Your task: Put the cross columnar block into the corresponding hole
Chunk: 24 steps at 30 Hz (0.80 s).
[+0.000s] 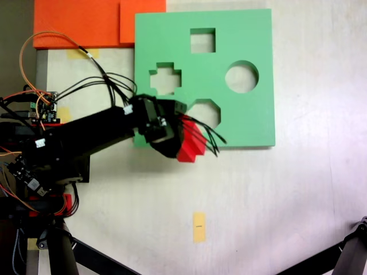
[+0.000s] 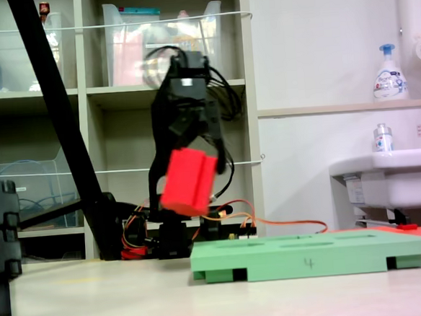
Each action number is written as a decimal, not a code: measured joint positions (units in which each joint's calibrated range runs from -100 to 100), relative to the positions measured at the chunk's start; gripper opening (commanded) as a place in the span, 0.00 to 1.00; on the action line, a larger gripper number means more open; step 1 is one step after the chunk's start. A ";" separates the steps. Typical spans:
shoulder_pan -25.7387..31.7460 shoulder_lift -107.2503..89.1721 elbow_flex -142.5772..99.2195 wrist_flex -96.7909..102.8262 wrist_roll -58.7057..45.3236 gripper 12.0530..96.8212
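The red cross columnar block (image 1: 190, 143) (image 2: 189, 181) hangs tilted in the air, held by my black gripper (image 1: 184, 133) (image 2: 199, 167), which is shut on its upper part. The square green foam board (image 1: 252, 123) (image 2: 311, 253) lies flat on the table. Its plus-shaped hole (image 1: 166, 79) is at the board's left side in a fixed view, up and slightly left of the block. The block hovers over the board's lower left edge, beside the octagonal cutout (image 1: 207, 112). From the side, the block is well above the board's top surface.
The board also has a square cutout (image 1: 203, 40) and a round cutout (image 1: 241, 77). An orange foam sheet (image 1: 86, 23) lies at the upper left. Wires and a circuit board (image 1: 46, 106) sit by the arm's base. A yellow tape strip (image 1: 198, 227) marks the table.
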 measured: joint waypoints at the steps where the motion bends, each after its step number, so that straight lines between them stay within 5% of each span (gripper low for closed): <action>1: 1.37 0.27 0.39 0.00 0.88 0.32; 13: 12.99 13.54 8.33 -0.49 8.84 0.32; 24: 17.24 22.85 8.82 -0.49 10.99 0.32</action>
